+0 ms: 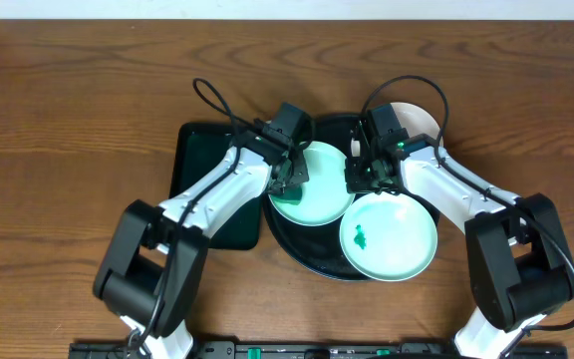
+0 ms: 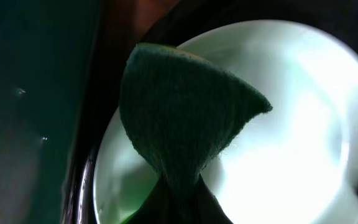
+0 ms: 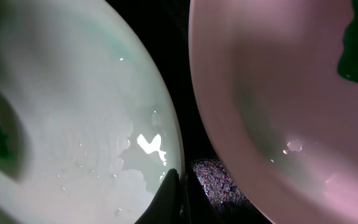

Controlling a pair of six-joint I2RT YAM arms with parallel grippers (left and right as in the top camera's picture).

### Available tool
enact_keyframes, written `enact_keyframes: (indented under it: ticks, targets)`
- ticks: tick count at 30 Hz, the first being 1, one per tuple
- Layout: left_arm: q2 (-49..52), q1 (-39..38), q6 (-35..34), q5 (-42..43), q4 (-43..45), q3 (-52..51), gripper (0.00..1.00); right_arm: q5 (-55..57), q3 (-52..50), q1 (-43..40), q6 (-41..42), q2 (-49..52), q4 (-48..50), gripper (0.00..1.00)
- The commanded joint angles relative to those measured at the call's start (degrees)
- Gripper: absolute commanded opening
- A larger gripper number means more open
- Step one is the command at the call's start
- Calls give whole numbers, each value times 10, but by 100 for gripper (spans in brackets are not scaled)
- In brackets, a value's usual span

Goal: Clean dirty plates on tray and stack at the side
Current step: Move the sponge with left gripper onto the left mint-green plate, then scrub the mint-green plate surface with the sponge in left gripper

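Brown wood-grain counter (image 1: 68, 120) lay open all around the working cluster, with broad bare boards to the outer side of each arm. Between the arms sat the round, glossy black tray (image 1: 289, 239), its raised rim showing only as a thin dark crescent around the crowded plates. The left jaws were closed tight on a dark green scouring pad (image 2: 179, 112). It was coarse and fibrous, pinched to a narrow waist at the grip and fanning out into a wedge. Directly beneath it lay a smooth, shallow, pale mint plate (image 1: 322, 189). Just outboard of the left jaws, a flat rectangular dark green tray (image 1: 202, 165) sat right beside the black rim, leaving little room on that side. The right jaws were closed on the rim of the first plate, tips beside the narrow black strip between two plates. The first plate lay on their left and a second mint plate (image 1: 397, 234) on their right, bearing a small dark green smear (image 1: 360, 237) off centre. Behind the right jaws, partly hidden by the arm, a white plate (image 1: 422, 118) lay at the tray's far rim; whether it rested on the tray could not be told.
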Motion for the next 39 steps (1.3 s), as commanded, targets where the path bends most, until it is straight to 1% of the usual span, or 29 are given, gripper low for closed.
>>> enact_keyframes:
  ticks: [1, 7, 14, 19, 25, 30, 32, 39]
  targets:
    - [21, -7, -10, -14, 1, 9, 7, -7, -3, 8, -5, 4, 2, 1]
    - [70, -10, -9, -12, 3, 9, 7, -7, -3, 8, -5, 4, 2, 1]
    - [111, -12, -6, 43, 2, 9, 7, -7, -3, 8, -5, 4, 2, 1]
    - [118, -21, -2, 57, -2, 9, 7, -7, -3, 8, -11, 4, 2, 1]
    - [118, -33, 35, 145, -2, 9, 7, -7, -3, 8, -14, 4, 2, 1]
    - [117, -35, 38, 217, 8, 9, 7, -7, -3, 8, -13, 4, 2, 1]
    - [114, -35, 52, 245, 20, 9, 7, -7, -3, 8, -13, 4, 2, 1]
    - [91, -35, 53, 307, 60, 10, 7, -7, -3, 8, -13, 4, 2, 1]
